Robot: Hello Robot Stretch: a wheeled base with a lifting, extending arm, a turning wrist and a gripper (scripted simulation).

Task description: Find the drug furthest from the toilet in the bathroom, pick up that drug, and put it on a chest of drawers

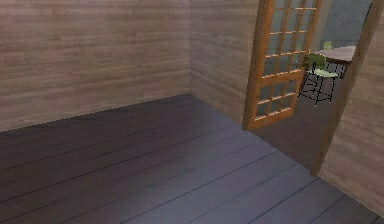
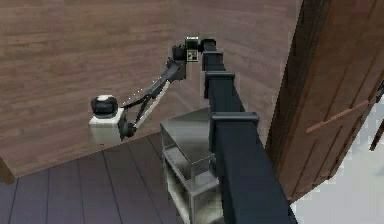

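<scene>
Arm side view: the gripper (image 2: 128, 112) holds a small white boxy thing with a dark round top (image 2: 103, 121), likely the drug, clear of the floor; probably best carried slowly through the glass-paned wooden door (image 1: 278, 60) to seek drawers.

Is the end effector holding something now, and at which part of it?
Yes: a small white container with a dark round top hangs at the end effector's far end, clear of the floor, held by its side.

floor (image 1: 150, 170): dark grey planks | walls (image 1: 90, 50): brown wood-grain | door (image 1: 262, 60): orange frame | arm (image 2: 235, 130): black
</scene>
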